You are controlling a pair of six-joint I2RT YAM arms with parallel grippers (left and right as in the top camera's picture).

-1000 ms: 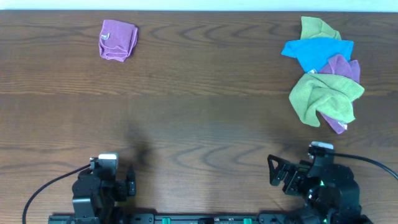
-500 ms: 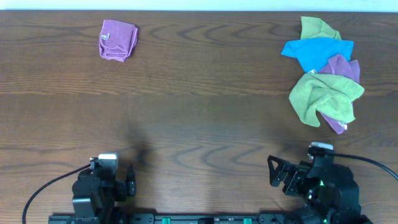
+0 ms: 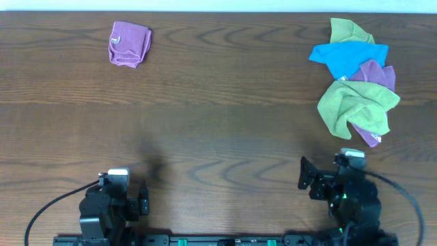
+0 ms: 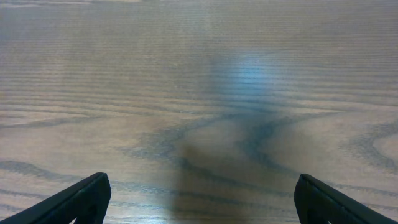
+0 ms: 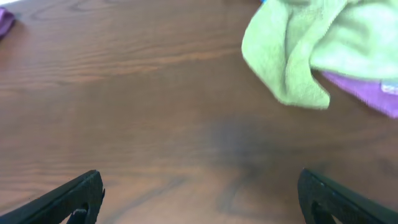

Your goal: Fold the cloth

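Cloth [image 3: 129, 44] lies bunched by the bench's [image 3: 218, 123] far left corner, well ahead of the nearer left gripper [image 4: 200, 200], spread wide and empty like the right gripper [image 5: 200, 198].

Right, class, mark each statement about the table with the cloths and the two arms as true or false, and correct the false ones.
1. The lilac cloth lies alone on the far left of the table. True.
2. The left gripper is shut on the lilac cloth. False: it is open over bare wood and holds nothing.
3. A blue cloth lies in the pile on the right. True.
4. The right gripper is touching a green cloth. False: it is open, and the green cloth lies ahead of it, apart from the fingers.
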